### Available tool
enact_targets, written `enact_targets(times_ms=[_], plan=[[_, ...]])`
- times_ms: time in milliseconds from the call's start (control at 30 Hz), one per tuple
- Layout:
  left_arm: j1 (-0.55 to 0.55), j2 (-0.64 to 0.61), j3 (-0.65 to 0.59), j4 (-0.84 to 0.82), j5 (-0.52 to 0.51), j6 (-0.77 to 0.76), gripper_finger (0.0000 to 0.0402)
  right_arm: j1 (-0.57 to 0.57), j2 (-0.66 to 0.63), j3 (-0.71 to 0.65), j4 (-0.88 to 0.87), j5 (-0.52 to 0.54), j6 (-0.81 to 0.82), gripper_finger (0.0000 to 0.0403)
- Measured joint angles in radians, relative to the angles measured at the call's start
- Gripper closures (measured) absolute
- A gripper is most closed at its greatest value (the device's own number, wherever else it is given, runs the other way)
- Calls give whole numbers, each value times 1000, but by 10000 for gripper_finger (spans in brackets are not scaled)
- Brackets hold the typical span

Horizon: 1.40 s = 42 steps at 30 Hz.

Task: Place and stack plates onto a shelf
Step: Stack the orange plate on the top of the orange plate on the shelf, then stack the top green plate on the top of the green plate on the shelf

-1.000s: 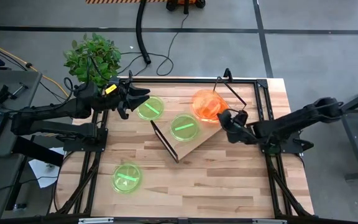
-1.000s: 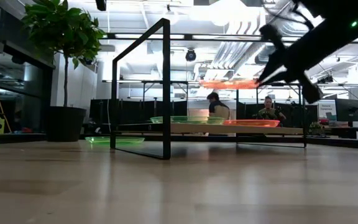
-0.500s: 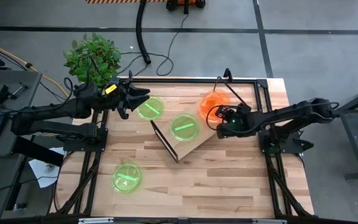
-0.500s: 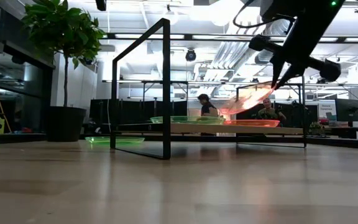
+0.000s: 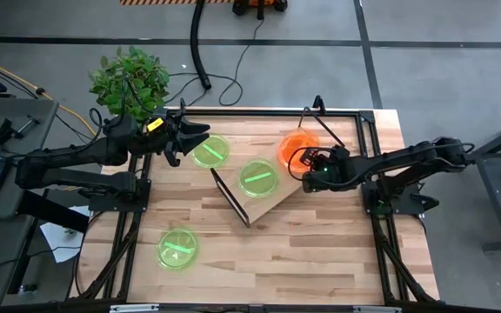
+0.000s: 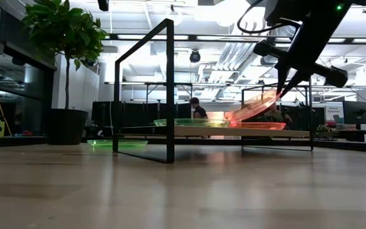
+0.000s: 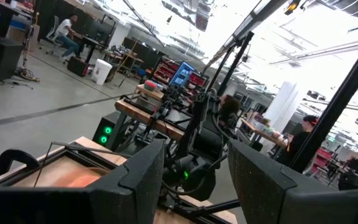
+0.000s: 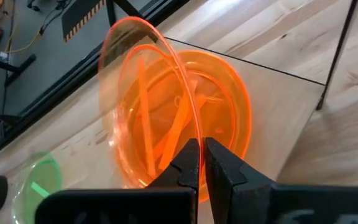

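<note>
Now my right pincer (image 8: 202, 163) pinches a tilted orange plate (image 8: 143, 93); I should level it over the stack (image 8: 222, 112) on the shelf (image 5: 272, 202).

We see neon orange plates (image 8: 185, 118), translucent with bright streaks; three neon green plates (image 5: 258, 176) carry pale streaks; the shelf (image 5: 272, 198) is light wood with black wire frames; the desk (image 5: 320, 252) is striped butcher-block; the fingers (image 8: 225, 171) are dark.

Access around the shelf (image 5: 272, 196)
Wire end frames (image 5: 230, 198) block both shelf ends; bare desk (image 5: 303, 243) lies open along its near side.
</note>
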<state>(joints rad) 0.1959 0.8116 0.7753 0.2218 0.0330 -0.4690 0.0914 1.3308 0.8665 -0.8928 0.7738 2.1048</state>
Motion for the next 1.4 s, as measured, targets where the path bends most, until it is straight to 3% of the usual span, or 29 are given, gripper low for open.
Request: enact_targets(times_ms=[167, 433, 600, 933, 1300, 1400], plan=[[0, 0, 0, 0, 0, 0, 232, -15, 0, 0, 0, 0, -2, 383], [0, 0, 0, 0, 0, 0, 232, -33, 0, 0, 41, -1, -67, 283], [0, 0, 0, 0, 0, 0, 232, -33, -1, 12, 45, -21, -111, 242], [0, 0, 0, -7, 0, 1, 232, -24, -45, 30, 39, -69, -278, 233], [0, 2, 0, -20, 11, 14, 232, 84, -174, 30, 224, -98, -657, 233], [5, 28, 15, -66, 85, 38, 232, 118, -201, 30, 265, -103, -720, 233]])
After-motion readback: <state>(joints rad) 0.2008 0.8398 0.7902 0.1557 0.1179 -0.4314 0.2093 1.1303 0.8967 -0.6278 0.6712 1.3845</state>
